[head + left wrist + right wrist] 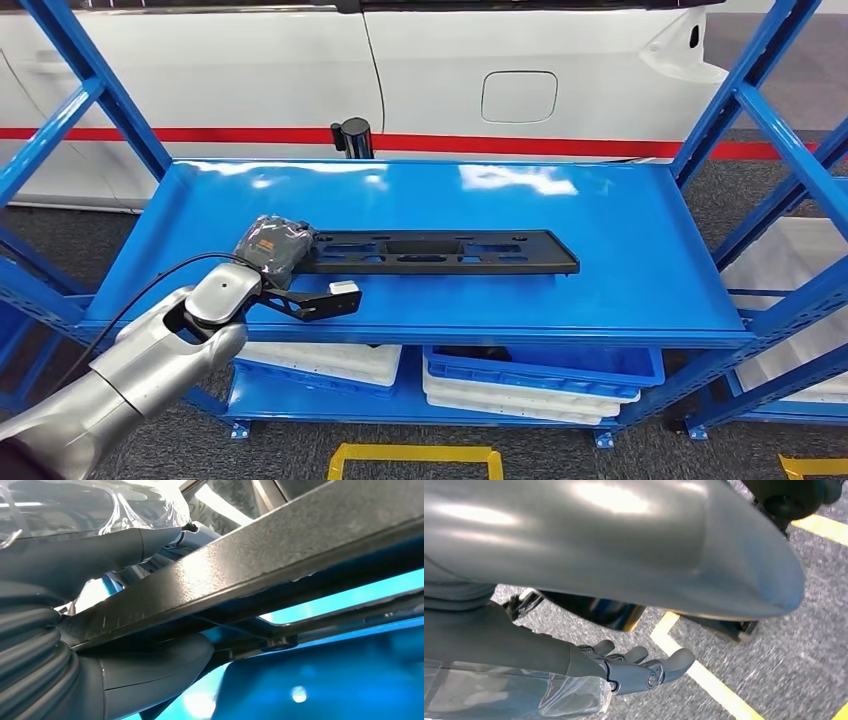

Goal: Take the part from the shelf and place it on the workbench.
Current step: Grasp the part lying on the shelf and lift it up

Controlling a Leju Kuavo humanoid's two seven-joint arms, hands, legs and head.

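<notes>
A long black plastic part with slots lies flat on the blue shelf, running left to right. My left hand, wrapped in clear film, grips the part's left end. In the left wrist view the part passes between the thumb on one face and the fingers on the other. My right hand hangs over grey floor with its fingers loosely extended and holds nothing.
Blue uprights and braces frame the shelf on both sides. White and blue bins sit on the lower level. A white vehicle body and a black post stand behind. Yellow lines mark the floor.
</notes>
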